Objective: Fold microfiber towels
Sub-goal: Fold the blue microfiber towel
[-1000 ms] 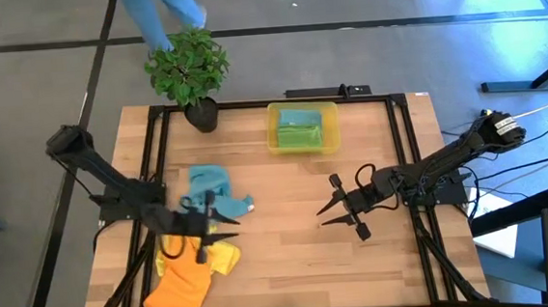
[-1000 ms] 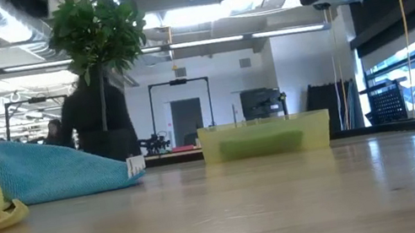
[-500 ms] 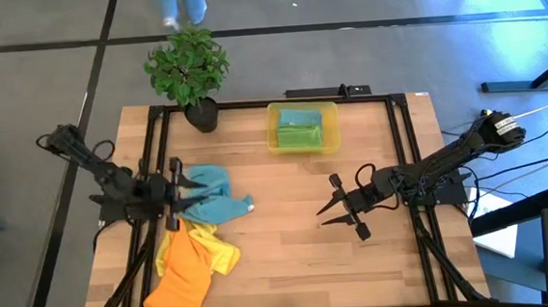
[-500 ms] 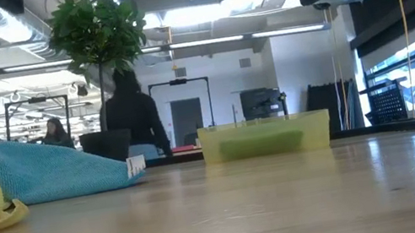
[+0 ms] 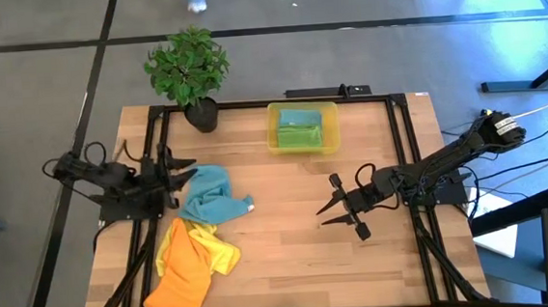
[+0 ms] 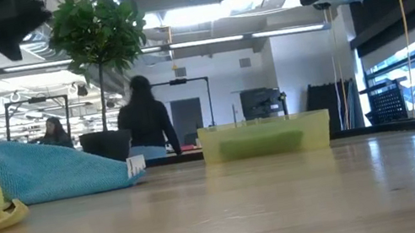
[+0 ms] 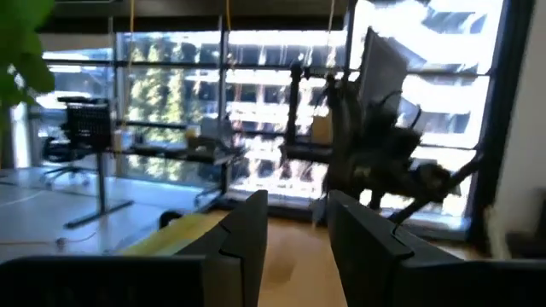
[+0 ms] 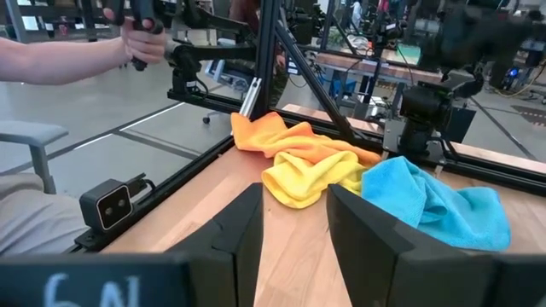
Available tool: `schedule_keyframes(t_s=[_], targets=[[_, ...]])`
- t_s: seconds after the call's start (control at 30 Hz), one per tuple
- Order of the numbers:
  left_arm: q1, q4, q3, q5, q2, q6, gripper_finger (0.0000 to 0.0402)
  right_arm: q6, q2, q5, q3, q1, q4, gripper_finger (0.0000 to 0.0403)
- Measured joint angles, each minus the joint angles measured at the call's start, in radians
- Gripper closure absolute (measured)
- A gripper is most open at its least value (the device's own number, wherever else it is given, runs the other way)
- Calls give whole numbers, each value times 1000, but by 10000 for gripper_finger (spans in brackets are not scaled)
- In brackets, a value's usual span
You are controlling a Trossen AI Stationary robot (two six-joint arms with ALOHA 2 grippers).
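Three loose microfiber towels lie in a heap on the left half of the light wooden table [image 5: 300, 248]: a crumpled teal-blue cloth [image 5: 211, 196] nearest the far side, a bright yellow cloth [image 5: 203, 249] touching its near edge, and an orange cloth [image 5: 178, 286] that partly overlaps the yellow one and reaches the table's front left corner. A fourth towel, green and folded flat [image 5: 300, 129], sits inside the translucent yellow plastic bin [image 5: 305, 148] at the far middle of the table (teal seems to show beneath the green, but I cannot tell what it is).

The left gripper [image 5: 176, 171] hovers just beside the teal-blue cloth's left edge, apart from it, fingers parted and holding nothing. The right gripper [image 5: 335, 207] hangs over bare wood on the right half, well apart from the heap, fingers partly open and empty.

A small leafy green plant in a dark pot [image 5: 189, 74] stands at the far left corner. Beyond the table, a person in dark clothing [image 6: 146, 123] stands in the room.
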Motion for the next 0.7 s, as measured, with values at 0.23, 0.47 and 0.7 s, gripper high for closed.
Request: schedule_keyframes(t_s=[0.23, 0.47, 0.7], targets=[[40, -55, -35, -32, 11, -15, 288, 0, 0, 0, 0, 0, 3, 270], [43, -51, -92, -26, 9, -57, 288, 5, 0, 0, 0, 0, 3, 270], [43, -55, -135, -63, 9, -72, 288, 25, 0, -1, 0, 0, 3, 270]])
